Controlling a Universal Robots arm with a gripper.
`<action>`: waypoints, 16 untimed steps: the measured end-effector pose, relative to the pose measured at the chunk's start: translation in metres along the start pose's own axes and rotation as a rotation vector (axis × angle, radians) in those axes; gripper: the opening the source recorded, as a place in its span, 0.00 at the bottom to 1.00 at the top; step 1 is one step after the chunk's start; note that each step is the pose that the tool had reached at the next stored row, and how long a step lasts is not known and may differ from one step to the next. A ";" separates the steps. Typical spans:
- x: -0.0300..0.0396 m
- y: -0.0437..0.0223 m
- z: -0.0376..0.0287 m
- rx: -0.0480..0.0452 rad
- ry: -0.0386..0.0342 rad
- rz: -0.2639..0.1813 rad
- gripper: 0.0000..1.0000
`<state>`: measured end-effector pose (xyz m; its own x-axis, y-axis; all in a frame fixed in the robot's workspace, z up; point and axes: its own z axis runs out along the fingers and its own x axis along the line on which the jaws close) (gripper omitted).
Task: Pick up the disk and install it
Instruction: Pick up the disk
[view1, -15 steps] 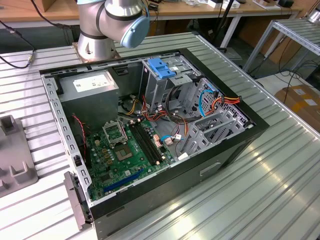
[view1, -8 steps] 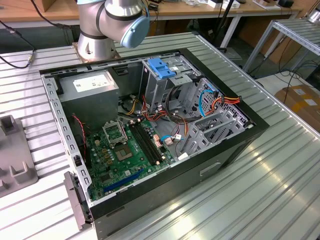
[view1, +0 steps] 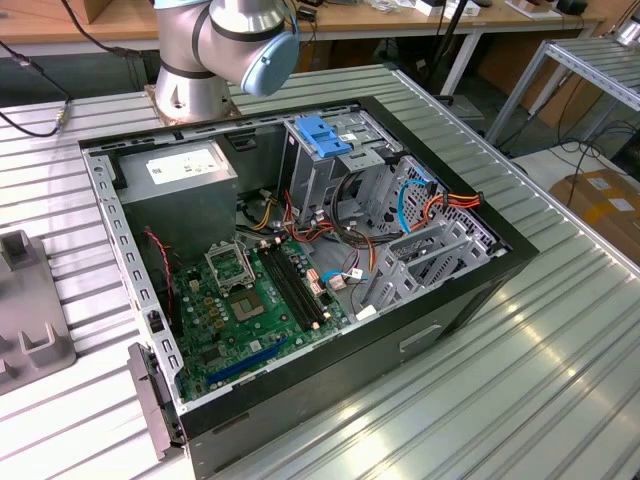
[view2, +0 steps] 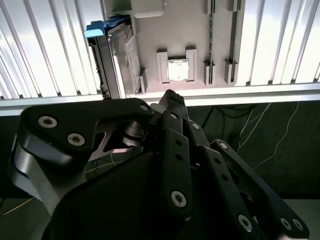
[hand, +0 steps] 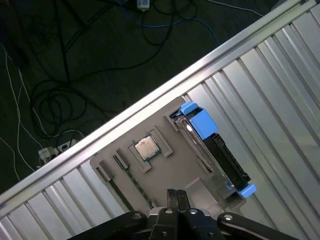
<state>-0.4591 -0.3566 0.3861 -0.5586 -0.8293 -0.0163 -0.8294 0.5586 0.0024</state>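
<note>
Both wrist views show the gripper (hand: 176, 196) empty, fingertips pressed together, hovering over the grey fixture (hand: 175, 167). At that fixture's end the disk (hand: 216, 154) stands on edge in a slot. It looks stiff, fairly heavy and shock-sensitive, best pinched across its flat faces between the blue rails (hand: 197, 121). Its lower edge is hidden

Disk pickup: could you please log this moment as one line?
hand: shut, empty, clear of disk | disk: on edge in holder, not yet gripped | case: open
</note>
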 end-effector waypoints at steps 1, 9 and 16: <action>0.0000 0.0000 0.0000 0.0000 0.0001 -0.009 0.10; 0.0000 0.0000 0.0000 -0.0005 0.0007 -0.052 0.10; 0.0000 0.0000 0.0000 -0.0006 0.0017 -0.095 0.10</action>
<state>-0.4591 -0.3566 0.3861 -0.4771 -0.8787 -0.0148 -0.8788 0.4771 0.0015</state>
